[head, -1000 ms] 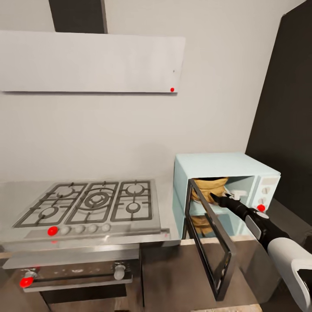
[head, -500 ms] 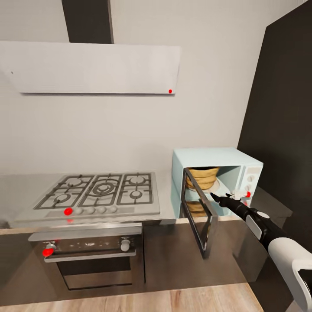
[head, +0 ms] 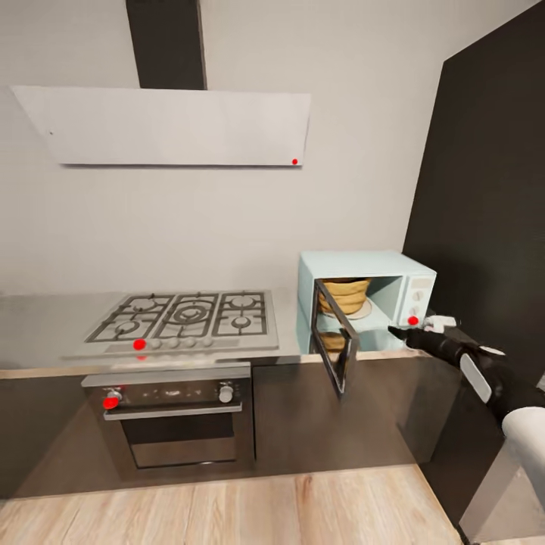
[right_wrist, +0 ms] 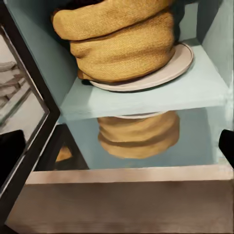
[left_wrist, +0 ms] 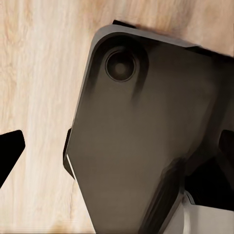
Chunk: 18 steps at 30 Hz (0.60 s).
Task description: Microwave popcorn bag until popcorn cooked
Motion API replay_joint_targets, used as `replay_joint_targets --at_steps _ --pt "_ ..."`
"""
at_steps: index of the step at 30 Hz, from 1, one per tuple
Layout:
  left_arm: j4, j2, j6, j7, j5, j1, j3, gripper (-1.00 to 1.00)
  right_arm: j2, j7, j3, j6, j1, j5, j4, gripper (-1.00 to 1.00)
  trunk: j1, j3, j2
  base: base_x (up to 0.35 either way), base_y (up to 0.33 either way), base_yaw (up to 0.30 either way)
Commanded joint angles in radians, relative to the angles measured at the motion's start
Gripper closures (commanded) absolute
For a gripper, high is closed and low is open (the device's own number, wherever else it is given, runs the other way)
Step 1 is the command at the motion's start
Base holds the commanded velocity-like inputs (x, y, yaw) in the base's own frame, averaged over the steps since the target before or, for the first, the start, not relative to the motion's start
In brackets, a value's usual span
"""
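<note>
The squat orange-tan popcorn bag with its wrinkled, bulging folds stands upright on the round white turntable plate inside the pale mint-blue microwave. Its broader spread runs side to side across the cavity, and its rolled rim is up near the cavity ceiling. From my right wrist view the bag covers most of the plate, with a band of bare mint floor in front of it and its reflection showing on the glossy surface below.

The microwave's dark glass door is swung out wide on its left hinge, so the mouth of the cavity is open towards me. The white control panel with two knobs and a red dot sits at the right of the opening; I can read no writing on it.

My right gripper hangs in front of the microwave, near the front edge of the glossy grey countertop, apart from the bag and holding nothing; its black fingertips show at opposite edges of the wrist view, spread wide.

My left gripper points down at the pale wooden floor over a dark part of my own body, its fingertips likewise wide apart and empty.

The steel gas hob lies to the left, well clear.
</note>
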Motion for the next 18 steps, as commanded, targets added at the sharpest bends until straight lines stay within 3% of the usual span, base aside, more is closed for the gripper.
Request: replay_joint_targets --at_steps 1,3,6,10,12,13,15,18 --pt "-0.002 0.000 -0.001 0.003 0.003 0.000 0.000 -1.00 -0.021 0.000 0.002 0.106 0.000 -0.005 -0.052 -1.00 0.000 -0.001 -0.001 -0.345 0.000 0.000" --pt "-0.002 0.000 -0.001 0.003 0.003 0.000 0.000 -1.00 -0.037 -0.001 0.001 0.168 0.000 -0.001 -0.076 -1.00 0.000 -0.001 -0.001 -0.345 0.000 0.000" --pt "-0.002 0.000 -0.001 0.003 0.003 0.000 0.000 -1.00 -0.062 -0.001 0.004 0.185 0.000 0.040 -0.066 -1.00 0.000 -0.001 -0.001 -0.337 0.000 0.000" --pt "-0.003 0.000 -0.001 0.003 0.003 0.000 0.000 -1.00 -0.055 -0.002 0.006 0.165 0.000 0.170 0.133 -1.00 0.000 -0.001 -0.001 -0.096 0.000 0.000" --pt "-0.003 0.000 -0.001 0.003 0.003 0.000 0.000 -1.00 -0.054 -0.006 0.007 0.094 0.000 0.234 0.284 -1.00 0.000 -0.001 -0.001 -0.010 0.000 0.000" --pt "-0.003 0.000 -0.001 0.003 0.003 0.000 0.000 -1.00 -0.047 -0.009 0.007 0.056 0.000 0.261 0.365 -1.00 0.000 -0.001 -0.001 -0.003 0.000 0.000" --pt "-0.003 0.000 -0.001 0.003 0.003 0.000 0.000 -1.00 -0.008 -0.025 0.007 -0.026 0.000 0.314 0.523 -1.00 0.000 -0.001 -0.001 -0.001 0.000 0.000" --pt "-0.003 0.000 -0.002 0.003 0.003 0.000 0.000 -1.00 0.044 -0.110 0.007 -0.085 0.013 0.352 0.600 -1.00 0.000 -0.001 -0.001 0.000 0.000 0.000"
